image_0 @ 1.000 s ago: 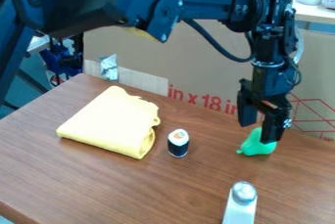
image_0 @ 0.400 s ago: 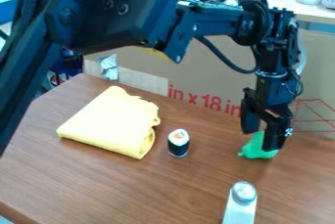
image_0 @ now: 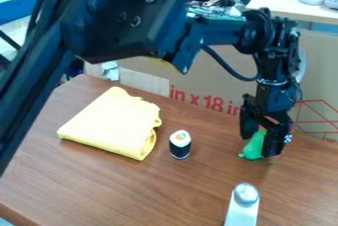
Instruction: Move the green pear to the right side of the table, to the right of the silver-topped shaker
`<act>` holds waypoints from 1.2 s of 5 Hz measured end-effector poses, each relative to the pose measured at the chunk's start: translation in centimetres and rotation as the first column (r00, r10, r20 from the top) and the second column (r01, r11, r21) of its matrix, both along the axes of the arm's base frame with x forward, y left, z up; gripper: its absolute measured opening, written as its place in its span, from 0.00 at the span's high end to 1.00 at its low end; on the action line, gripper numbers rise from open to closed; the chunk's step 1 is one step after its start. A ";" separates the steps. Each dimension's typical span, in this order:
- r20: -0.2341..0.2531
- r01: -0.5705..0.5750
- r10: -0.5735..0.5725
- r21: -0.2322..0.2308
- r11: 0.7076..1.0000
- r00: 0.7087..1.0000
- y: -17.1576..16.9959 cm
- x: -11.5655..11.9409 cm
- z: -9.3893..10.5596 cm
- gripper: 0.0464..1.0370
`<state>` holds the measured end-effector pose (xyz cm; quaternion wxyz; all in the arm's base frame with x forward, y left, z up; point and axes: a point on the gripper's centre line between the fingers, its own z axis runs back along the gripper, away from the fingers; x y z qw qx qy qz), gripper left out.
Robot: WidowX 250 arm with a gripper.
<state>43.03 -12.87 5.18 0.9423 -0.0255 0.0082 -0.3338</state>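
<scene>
- Here's the hand [image_0: 259, 146], right over the green toy [image_0: 252, 148] on the bench [image_0: 204, 185], its fingers apart, one either side!
- Contact? Can't tell from here; looks like a grasp being lined up.
- Best play: get both fingertips low around the fat part, but don't jam them into the wood.
- Centre first, then close evenly; a lopsided squeeze could roll that rounded body.
- Straight up after that, well clear of the sushi [image_0: 180, 144].

The camera sits up high, close by; it looks down at a slant over the brown bench [image_0: 99, 180].
</scene>
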 end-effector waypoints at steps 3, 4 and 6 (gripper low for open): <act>-0.007 -0.034 0.034 0.011 0.999 0.999 -0.7 -0.1 -0.6 0.17; 0.033 -0.081 0.082 -0.016 0.997 0.996 -0.6 -0.5 -0.7 0.17; 0.098 -0.114 0.119 -0.046 0.992 0.988 -2.6 -1.8 2.4 0.17</act>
